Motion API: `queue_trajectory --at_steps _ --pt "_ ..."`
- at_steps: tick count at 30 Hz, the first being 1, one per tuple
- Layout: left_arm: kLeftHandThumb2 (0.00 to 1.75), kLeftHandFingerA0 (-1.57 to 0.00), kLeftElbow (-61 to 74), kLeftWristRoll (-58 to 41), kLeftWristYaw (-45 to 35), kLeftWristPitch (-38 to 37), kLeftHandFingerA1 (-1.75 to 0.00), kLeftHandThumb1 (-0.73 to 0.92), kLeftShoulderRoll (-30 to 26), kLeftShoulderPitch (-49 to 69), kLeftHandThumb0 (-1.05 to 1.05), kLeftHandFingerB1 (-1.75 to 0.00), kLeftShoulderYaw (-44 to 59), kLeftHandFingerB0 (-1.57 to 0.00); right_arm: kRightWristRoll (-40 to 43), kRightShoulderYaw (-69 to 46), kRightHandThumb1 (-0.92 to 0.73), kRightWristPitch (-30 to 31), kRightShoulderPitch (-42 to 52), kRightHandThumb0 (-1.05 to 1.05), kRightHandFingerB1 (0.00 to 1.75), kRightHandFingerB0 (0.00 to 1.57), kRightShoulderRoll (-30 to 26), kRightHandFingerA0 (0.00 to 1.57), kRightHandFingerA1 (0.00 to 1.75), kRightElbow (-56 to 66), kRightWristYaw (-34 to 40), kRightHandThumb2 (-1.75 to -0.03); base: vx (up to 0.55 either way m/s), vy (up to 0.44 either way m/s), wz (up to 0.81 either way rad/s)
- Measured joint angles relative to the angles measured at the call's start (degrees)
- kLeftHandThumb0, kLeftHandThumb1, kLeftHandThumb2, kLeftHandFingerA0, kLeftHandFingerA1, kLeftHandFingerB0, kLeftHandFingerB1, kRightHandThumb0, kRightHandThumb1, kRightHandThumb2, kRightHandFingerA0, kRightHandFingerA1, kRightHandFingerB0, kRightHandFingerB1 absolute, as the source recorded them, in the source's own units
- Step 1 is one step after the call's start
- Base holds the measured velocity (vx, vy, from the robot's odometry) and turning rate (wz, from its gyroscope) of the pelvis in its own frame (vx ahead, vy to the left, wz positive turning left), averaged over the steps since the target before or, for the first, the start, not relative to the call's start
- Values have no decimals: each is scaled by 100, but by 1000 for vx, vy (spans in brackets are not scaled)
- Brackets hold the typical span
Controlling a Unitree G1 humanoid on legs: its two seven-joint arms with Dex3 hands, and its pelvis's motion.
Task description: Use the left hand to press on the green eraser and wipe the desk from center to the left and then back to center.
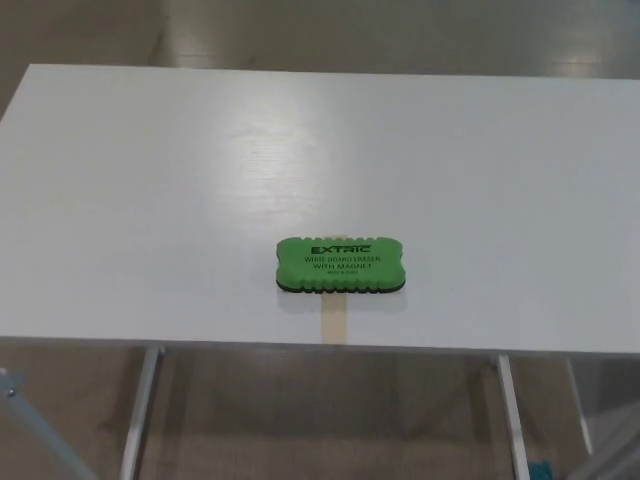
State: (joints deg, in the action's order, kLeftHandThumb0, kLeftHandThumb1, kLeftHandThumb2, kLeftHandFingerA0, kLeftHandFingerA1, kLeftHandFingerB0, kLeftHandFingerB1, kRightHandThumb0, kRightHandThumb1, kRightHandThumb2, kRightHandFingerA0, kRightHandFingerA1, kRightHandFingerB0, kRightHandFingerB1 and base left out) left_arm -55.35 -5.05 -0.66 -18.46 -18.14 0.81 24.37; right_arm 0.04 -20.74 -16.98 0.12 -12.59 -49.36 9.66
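Green eraser [340,267] lies flat near the front edge of the white desk [150,180], about at its center, just above a tan strip of tape [333,324]. Neither hand shows, so finger state cannot be told. An off-center press could tip or skid it toward the close front edge. Nothing blocks the leftward path.

matt green plastic eraser [340,266], smooth white desk [150,200]

No part of the robot's body appears in the head view at this moment.
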Motion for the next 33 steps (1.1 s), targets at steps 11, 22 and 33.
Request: queue_trajectory --at_steps 11,22,33 --pt "75 -33 494 -102 -115 -275 -42 66 36 166 -42 -37 -109 -23 31 199 -74 -220 297 -46 35 49 204 68 41 458 161 -63 0 0 0" --pt "64 -59 3052 -536 -1194 -69 -45 83 25 934 -26 -30 -791 -28 32 708 -76 -470 673 -47 35 46 470 63 40 709 -80 -64 0 0 0" --pt "65 -75 5039 -987 -2283 253 -82 87 -388 1668 -25 -75 -1818 -72 17 986 -77 -697 713 -47 35 46 451 63 40 449 -258 -64 0 0 0"
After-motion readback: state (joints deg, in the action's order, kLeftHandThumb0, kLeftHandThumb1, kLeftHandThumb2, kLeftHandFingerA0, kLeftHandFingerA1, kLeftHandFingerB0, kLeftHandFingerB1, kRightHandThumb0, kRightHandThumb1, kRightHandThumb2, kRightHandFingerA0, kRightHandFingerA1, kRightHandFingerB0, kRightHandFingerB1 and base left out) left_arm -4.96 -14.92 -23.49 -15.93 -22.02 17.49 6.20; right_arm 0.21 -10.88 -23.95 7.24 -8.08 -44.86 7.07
